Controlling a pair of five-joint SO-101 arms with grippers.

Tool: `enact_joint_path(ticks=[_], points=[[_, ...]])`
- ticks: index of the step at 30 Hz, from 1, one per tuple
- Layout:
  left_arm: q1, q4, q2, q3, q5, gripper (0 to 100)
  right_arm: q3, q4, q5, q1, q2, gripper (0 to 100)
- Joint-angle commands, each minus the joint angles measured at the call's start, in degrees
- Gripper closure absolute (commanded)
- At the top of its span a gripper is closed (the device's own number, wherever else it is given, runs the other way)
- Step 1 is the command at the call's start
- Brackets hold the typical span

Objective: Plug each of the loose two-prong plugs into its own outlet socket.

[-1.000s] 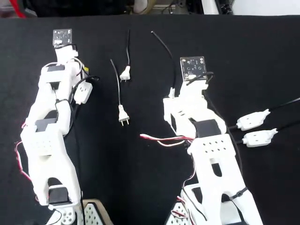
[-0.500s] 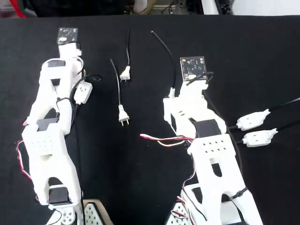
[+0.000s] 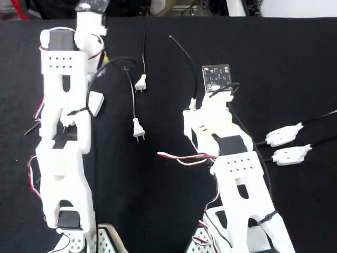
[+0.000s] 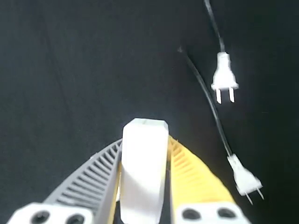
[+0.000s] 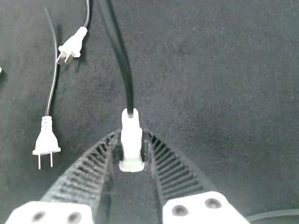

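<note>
My left gripper (image 4: 145,140) is shut on a white outlet socket (image 4: 144,172), held between its grey and yellow fingers above the black table. In the high view another socket (image 3: 96,103) shows beside the raised left arm, the arm's own black cord looping away. Two loose two-prong plugs (image 3: 140,83) (image 3: 138,129) lie on the cloth between the arms, also seen as the plugs (image 4: 223,84) (image 4: 245,176). My right gripper (image 5: 131,144) is shut on a third white plug (image 5: 131,133) with a black cord running away from it.
Two more white outlet sockets (image 3: 284,135) (image 3: 291,154) lie at the right side of the table (image 3: 158,200), cords leading off the edge. Red and white arm wires (image 3: 181,156) trail beside the right arm.
The left arm has risen and stretched toward the table's far edge, with the socket now in its grip. The right arm and the loose plugs have not moved.
</note>
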Motion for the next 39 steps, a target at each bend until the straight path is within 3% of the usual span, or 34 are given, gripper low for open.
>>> enact_joint_path(ticks=[1,7,16,22,26,30,35,39], points=[[3.21,1.41,-4.31,9.45,0.53,97,-0.31,-0.97,0.00,1.93,-0.04,98.7],[9.10,-4.48,-17.49,36.70,0.53,97,-1.19,-0.79,-0.44,3.52,0.04,98.7],[12.53,-35.96,-62.77,92.88,-1.93,97,-1.19,-0.79,-0.44,3.52,0.04,98.7],[20.88,-34.55,-84.57,115.91,-2.99,97,-1.19,-0.79,-0.44,3.34,0.04,98.7],[29.32,-42.73,-93.27,131.74,-3.08,97,-1.19,-0.79,-0.44,3.25,0.04,98.7],[34.15,-46.42,-99.25,141.49,-8.00,97,-1.19,-0.79,-0.44,3.25,0.13,98.7],[33.98,-46.77,-105.58,146.42,-10.73,96,-1.19,-0.79,-0.35,3.25,0.13,98.7],[33.54,-46.42,-110.15,148.88,-10.02,84,-1.19,-0.79,-0.18,3.25,0.13,98.7]])
